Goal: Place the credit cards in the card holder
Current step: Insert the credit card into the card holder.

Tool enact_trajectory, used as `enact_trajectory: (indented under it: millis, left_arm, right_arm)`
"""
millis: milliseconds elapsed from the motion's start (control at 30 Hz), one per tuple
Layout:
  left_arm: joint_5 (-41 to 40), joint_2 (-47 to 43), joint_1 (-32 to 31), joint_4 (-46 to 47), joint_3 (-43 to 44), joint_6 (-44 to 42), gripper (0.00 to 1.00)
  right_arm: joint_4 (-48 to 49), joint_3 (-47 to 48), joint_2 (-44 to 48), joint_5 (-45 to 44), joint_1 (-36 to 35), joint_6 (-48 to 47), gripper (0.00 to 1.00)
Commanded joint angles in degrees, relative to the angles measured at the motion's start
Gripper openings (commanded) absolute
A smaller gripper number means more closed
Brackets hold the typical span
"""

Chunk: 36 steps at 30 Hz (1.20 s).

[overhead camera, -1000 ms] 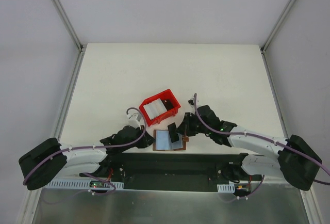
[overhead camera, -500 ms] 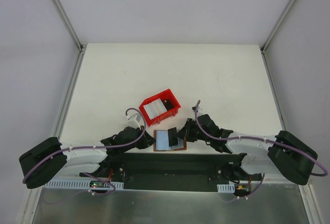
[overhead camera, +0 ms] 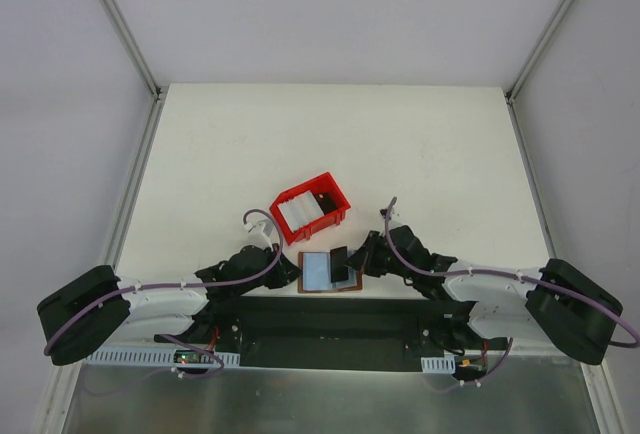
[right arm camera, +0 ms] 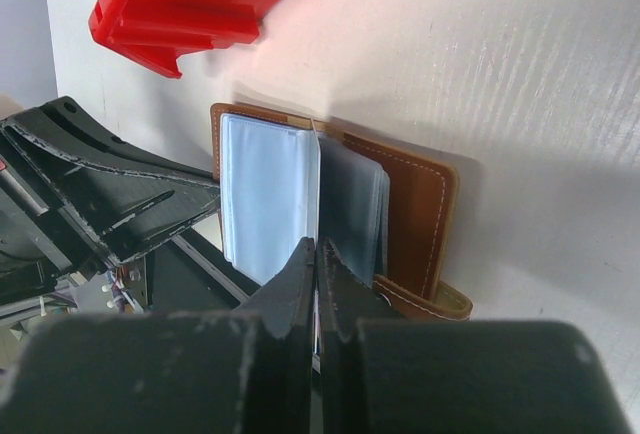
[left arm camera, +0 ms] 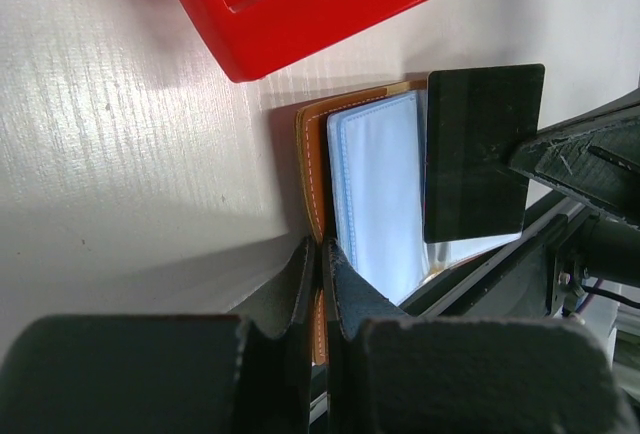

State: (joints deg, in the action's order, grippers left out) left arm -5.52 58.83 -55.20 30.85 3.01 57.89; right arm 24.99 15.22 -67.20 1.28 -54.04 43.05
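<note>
Looking barely started: right hand pinching a dark card just above the open card holder, left hand clamping its edge, more cards in the red tray.

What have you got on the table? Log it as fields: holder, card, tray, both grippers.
card holder: lying open on the table, pale sleeves facing up
credit card: dark, held over the open holder; cannot tell if its edge is in a sleeve
red tray: just beyond the holder
left gripper: shut on the card holder's brown edge
right gripper: shut on the credit card
</note>
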Motion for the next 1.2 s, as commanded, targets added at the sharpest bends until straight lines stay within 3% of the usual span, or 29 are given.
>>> enact_trajectory:
  millis: [0,567,1167]
  left_arm:
    - [-2.7,1.2,-0.6,-4.0,-2.6,-0.8,0.0]
    - [-3.6,2.1,-0.6,-4.5,-2.3,-0.1,0.0]
    - [-4.6,0.3,-0.6,-6.3,-2.3,0.0,0.0]
  right_arm:
    - [0.0,0.4,0.6,-1.9,-0.1,-0.3,0.0]
    - [6.6,-0.6,-5.8,5.6,-0.5,3.8,0.0]
    - [-1.6,-1.6,-1.4,2.0,-0.5,3.5,0.0]
